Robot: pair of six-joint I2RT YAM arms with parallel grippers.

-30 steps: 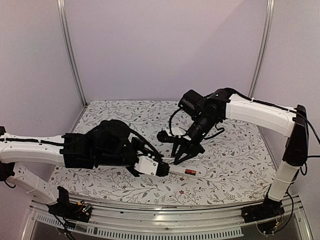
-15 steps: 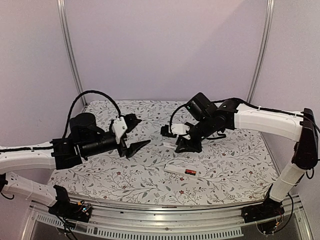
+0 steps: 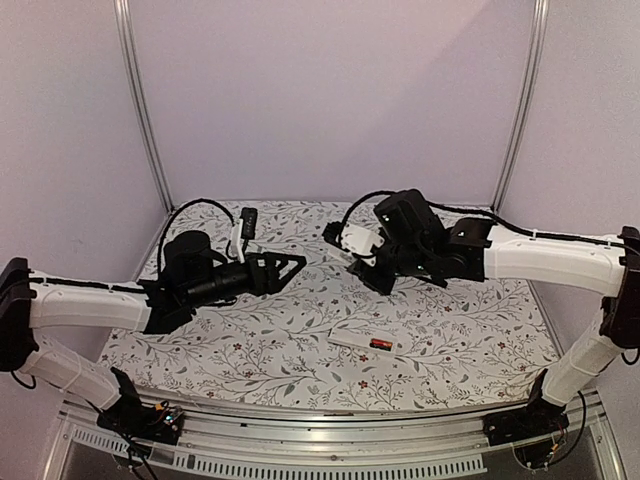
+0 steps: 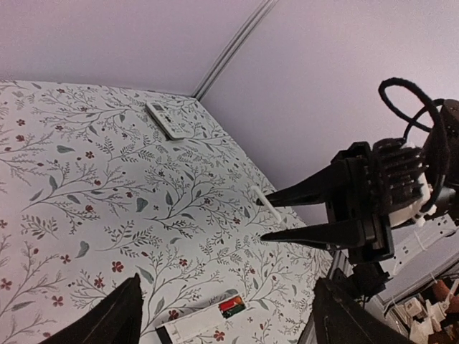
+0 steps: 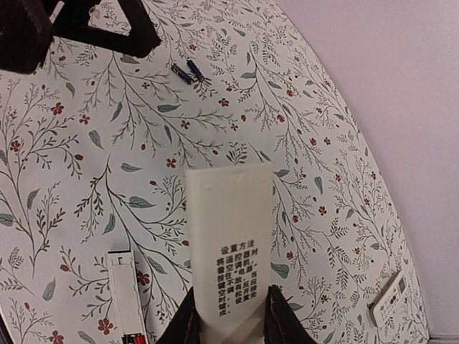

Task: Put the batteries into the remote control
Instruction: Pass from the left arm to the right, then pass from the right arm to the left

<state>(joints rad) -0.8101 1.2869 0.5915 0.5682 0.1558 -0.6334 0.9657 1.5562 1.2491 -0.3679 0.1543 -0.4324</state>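
The white remote control (image 3: 355,339) lies flat on the floral cloth with its compartment uncovered, and a red and black battery (image 3: 381,344) sits inside it. The left wrist view shows that battery (image 4: 232,307) in the remote (image 4: 193,326). Two loose dark batteries (image 5: 183,72) lie far left, also visible as the batteries (image 3: 248,217) near the back. My left gripper (image 3: 287,267) hovers open and empty, left of the remote; its jaws (image 4: 226,290) point level toward my right gripper. My right gripper (image 5: 231,315) is shut on a white printed battery cover (image 5: 229,236), held above the cloth behind the remote.
A second white remote (image 4: 166,119) lies near the back wall, also seen at the right wrist view's lower right corner (image 5: 391,304). My right gripper (image 4: 269,215) shows in the left wrist view with the cover edge-on. Walls and corner posts bound the cloth-covered table (image 3: 450,330).
My left gripper opened and drew back left. My right arm swung toward the back with the cover. The remote stayed put.
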